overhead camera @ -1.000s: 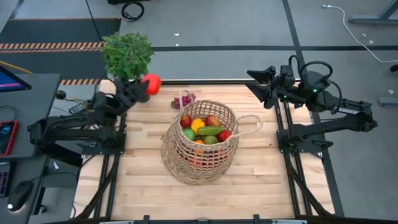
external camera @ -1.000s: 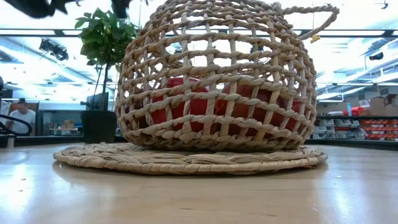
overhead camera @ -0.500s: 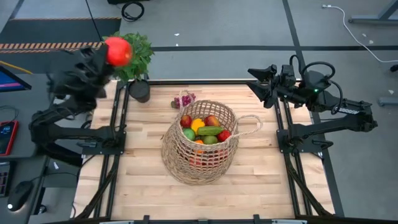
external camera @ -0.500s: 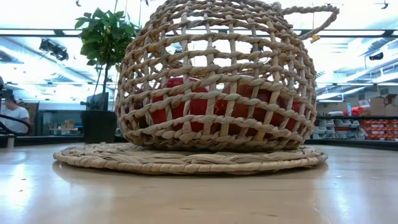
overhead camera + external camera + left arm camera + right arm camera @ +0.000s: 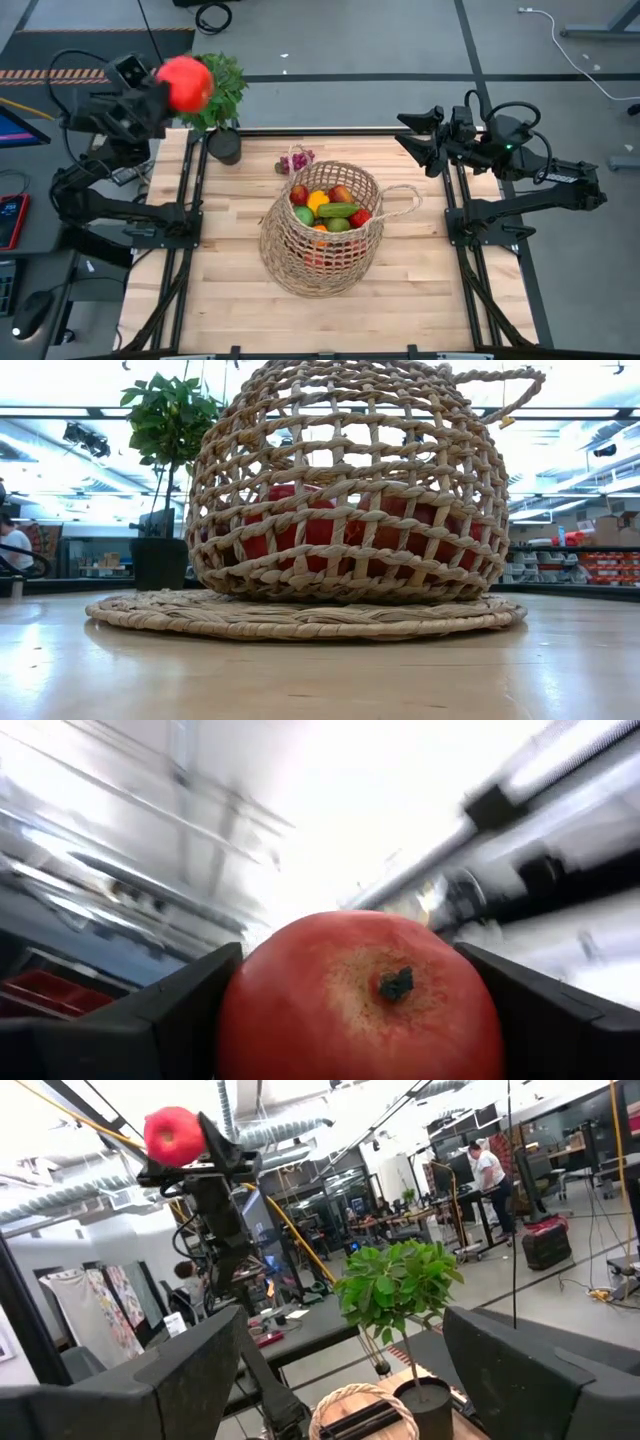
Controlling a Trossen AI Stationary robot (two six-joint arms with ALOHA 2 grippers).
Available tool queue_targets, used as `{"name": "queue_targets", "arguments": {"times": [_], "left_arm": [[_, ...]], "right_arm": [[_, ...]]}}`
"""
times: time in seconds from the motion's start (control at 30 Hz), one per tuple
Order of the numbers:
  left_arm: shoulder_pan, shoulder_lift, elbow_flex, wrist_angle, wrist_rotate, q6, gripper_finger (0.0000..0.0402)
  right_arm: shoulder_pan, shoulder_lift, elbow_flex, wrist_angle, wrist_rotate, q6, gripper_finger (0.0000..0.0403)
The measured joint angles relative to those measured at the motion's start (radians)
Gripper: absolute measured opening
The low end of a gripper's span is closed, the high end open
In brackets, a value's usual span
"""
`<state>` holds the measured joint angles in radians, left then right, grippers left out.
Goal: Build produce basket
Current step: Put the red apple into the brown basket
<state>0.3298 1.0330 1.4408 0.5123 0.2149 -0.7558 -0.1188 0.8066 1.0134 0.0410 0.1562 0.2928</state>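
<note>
Look past your table (image 5: 230,290) of pale wood planks: grey floor (image 5: 350,40) runs across the upper frame, crossed by dark seams, with a hazard-striped strip (image 5: 60,75) at upper left and a white cable (image 5: 560,40) at upper right. In the low view, bright ceiling lights (image 5: 560,415) and shelving (image 5: 600,565) fill your background.

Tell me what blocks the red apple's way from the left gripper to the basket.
The potted plant stands beside the raised left gripper holding the red apple, roughly toward the basket. The basket's mouth faces up, already filled with produce. Nothing else intervenes.
</note>
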Motion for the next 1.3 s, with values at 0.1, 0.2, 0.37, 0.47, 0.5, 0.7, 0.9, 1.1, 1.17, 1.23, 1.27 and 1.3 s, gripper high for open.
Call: {"name": "queue_targets", "arguments": {"times": [0.1,0.2,0.37,0.47,0.5,0.7,0.9,1.1,1.17,1.23,1.27,1.3], "left_arm": [[-0.001,0.037,0.029,-0.003,0.097,0.043,0.0351],[-0.001,0.072,0.066,-0.003,0.116,0.162,0.0351],[-0.013,0.129,0.113,-0.049,0.105,0.442,0.0351],[-0.014,0.164,0.125,-0.084,0.103,0.617,0.0351],[-0.014,0.175,0.126,-0.084,0.103,0.661,0.0351],[-0.013,0.238,0.128,-0.108,0.100,0.894,0.0351],[-0.050,0.296,0.128,-0.153,0.066,1.099,0.0351],[-0.112,0.346,0.128,-0.161,-0.038,1.338,0.0351],[-0.128,0.360,0.128,-0.175,-0.078,1.396,0.0351],[-0.144,0.369,0.128,-0.222,-0.146,1.459,0.0351],[-0.154,0.375,0.128,-0.249,-0.192,1.497,0.0351],[-0.164,0.381,0.128,-0.292,-0.255,1.540,0.0351]], "right_arm": [[0.000,0.000,0.000,0.000,0.000,0.000,0.0349],[0.000,0.000,0.000,0.000,0.000,0.000,0.0349],[-0.001,0.000,0.000,0.000,0.000,-0.006,0.0349],[-0.001,0.000,0.000,-0.008,-0.001,-0.008,0.0349],[-0.002,0.000,0.000,-0.013,-0.001,-0.008,0.0349],[-0.002,0.000,0.000,-0.057,-0.001,-0.048,0.0349],[-0.002,-0.003,0.000,-0.060,-0.001,-0.133,0.0349],[-0.002,-0.015,0.000,-0.059,0.049,-0.316,0.0349],[-0.002,-0.020,0.000,-0.058,0.087,-0.378,0.0349],[-0.002,-0.022,0.000,-0.056,0.129,-0.428,0.0349],[-0.002,-0.023,0.000,-0.054,0.153,-0.447,0.0349],[-0.002,-0.023,0.000,-0.049,0.178,-0.463,0.0349]]}}
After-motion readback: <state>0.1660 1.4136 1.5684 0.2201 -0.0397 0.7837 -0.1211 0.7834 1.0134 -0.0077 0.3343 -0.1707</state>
